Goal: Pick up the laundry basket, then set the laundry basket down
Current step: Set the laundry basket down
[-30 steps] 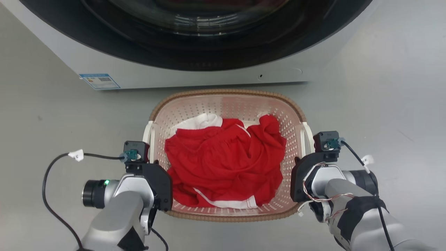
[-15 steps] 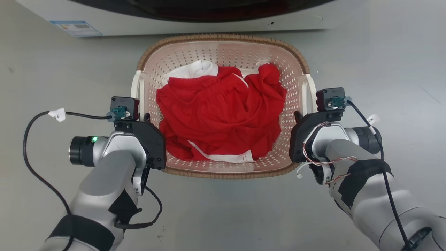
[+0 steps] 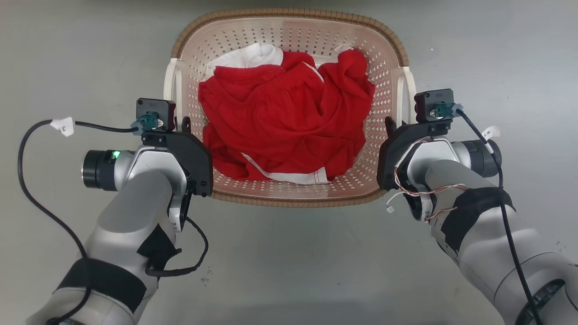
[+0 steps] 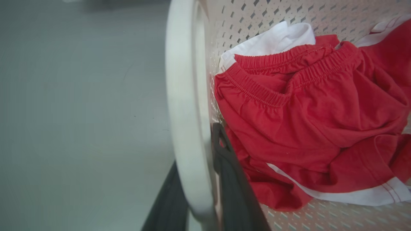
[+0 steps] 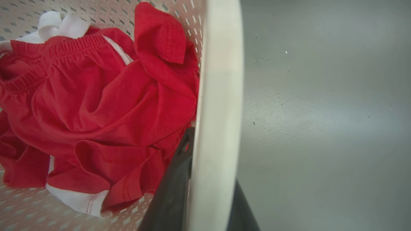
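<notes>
Against the earlier head pictures the whole view has shifted, so the camera has moved. The washing machine's front, which lay along the top edge a second ago, had drawn back to a thin strip half a second ago. The laundry basket [image 3: 289,18] now sits higher in the view, and more of both grey forearms is seen. The basket's place between the two end effectors is unchanged, and the load lies as before.

The left end effector [image 3: 180,124] is clamped on the basket's left white handle [image 3: 169,85]. In the left wrist view one dark finger [image 4: 224,166] stands inside the handle and the other outside it. The right end effector [image 3: 397,124] grips the right white handle [image 3: 410,90] in the same manner: inner finger [image 5: 179,173] against the wall, outer finger beyond the handle.

The basket carries a crumpled red garment [image 3: 284,122] with white trim, over a white cloth [image 3: 253,54].

The surface is a plain grey floor [image 3: 289,262], lightly scuffed and speckled. Whether the basket rests on it or hangs above it cannot be told.
</notes>
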